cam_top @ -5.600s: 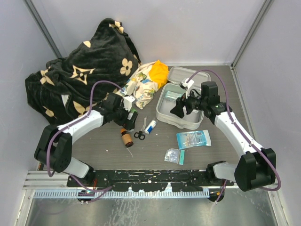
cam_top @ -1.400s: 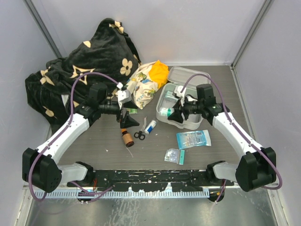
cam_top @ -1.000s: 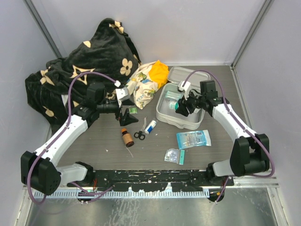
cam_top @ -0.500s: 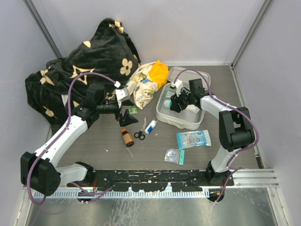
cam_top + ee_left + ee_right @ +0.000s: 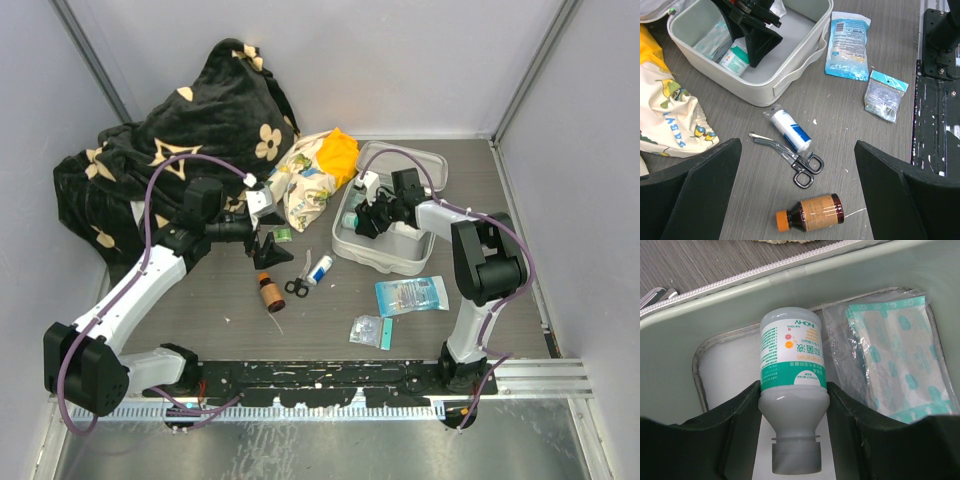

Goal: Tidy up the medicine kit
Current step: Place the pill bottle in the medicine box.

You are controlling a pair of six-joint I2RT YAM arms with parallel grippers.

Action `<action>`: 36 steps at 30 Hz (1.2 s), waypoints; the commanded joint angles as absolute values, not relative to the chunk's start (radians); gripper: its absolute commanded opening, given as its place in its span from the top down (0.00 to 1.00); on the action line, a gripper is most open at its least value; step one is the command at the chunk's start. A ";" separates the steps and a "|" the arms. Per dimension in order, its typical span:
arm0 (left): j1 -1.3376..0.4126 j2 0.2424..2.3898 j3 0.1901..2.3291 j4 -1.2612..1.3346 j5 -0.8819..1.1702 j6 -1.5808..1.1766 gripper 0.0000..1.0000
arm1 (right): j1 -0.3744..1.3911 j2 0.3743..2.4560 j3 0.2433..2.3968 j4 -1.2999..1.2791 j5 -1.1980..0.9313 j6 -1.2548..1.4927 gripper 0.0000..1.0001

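Above the grey table (image 5: 230,300), my right jaws clamp the white green-labelled plastic bottle (image 5: 793,390) inside the pale grey zip medicine kit (image 5: 390,260), presumably to lay it down; left jaws gape empty.

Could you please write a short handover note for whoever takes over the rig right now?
Left gripper: open, empty, hovering above loose items on the table.
Right gripper: closed on the white bottle, down inside the medicine kit.
Kit: lid open; a sealed packet lies inside, beside the bottle.
Done: packet is in; bottle is inside but not yet released.
Left: release the bottle. The scissors, white-and-blue tube, brown bottle, blue pouch and small bag lie outside on the table. The lid is not yet closed.
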State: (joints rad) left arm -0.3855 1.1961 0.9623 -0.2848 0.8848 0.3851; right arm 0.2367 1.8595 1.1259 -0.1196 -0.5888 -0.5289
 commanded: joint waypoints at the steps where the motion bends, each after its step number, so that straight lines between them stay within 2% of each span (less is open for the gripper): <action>1: -0.380 1.173 0.957 -0.266 0.890 0.409 0.02 | 0.242 1.852 1.160 -0.062 -0.623 -0.577 0.68; 8: -0.381 1.170 0.949 -0.266 0.893 0.414 0.02 | 0.245 1.853 1.151 -0.156 -0.710 -0.666 0.66; 14: -0.380 1.160 0.948 -0.276 0.896 0.419 0.02 | 0.244 1.840 1.133 -0.238 -0.749 -0.723 0.60; 26: -0.380 1.160 0.942 -0.270 0.893 0.431 0.02 | 0.245 1.851 1.185 -0.372 -0.793 -0.776 0.26; 36: -0.380 1.163 0.929 -0.269 0.877 0.454 0.02 | 0.242 1.831 1.239 -0.419 -0.810 -0.779 0.17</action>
